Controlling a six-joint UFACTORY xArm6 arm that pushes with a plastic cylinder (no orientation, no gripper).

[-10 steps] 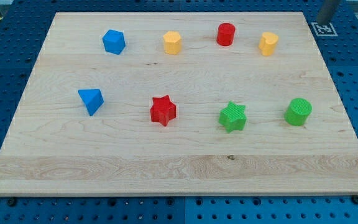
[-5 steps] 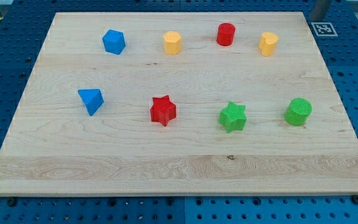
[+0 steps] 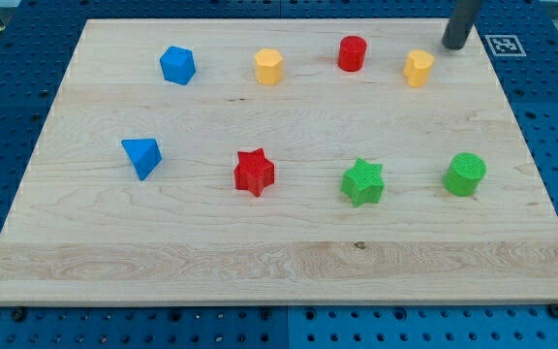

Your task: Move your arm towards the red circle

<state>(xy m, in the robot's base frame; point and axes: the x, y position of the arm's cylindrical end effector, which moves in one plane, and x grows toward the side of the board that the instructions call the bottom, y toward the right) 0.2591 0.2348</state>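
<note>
The red circle block (image 3: 353,52) stands near the board's top edge, between a yellow block (image 3: 269,66) on its left and another yellow block (image 3: 418,68) on its right. My tip (image 3: 453,45) is at the board's top right, just above and to the right of the right-hand yellow block, and about a hundred pixels to the right of the red circle. It touches no block.
A blue block (image 3: 177,65) sits at the top left and a blue triangular block (image 3: 142,155) at mid left. A red star (image 3: 254,172), a green star (image 3: 363,181) and a green circle (image 3: 465,174) form the lower row. A marker tag (image 3: 503,44) lies off the board's top right corner.
My rod has moved left and down from the view's top right corner onto the board's top right area, closer to the red circle. No block has moved.
</note>
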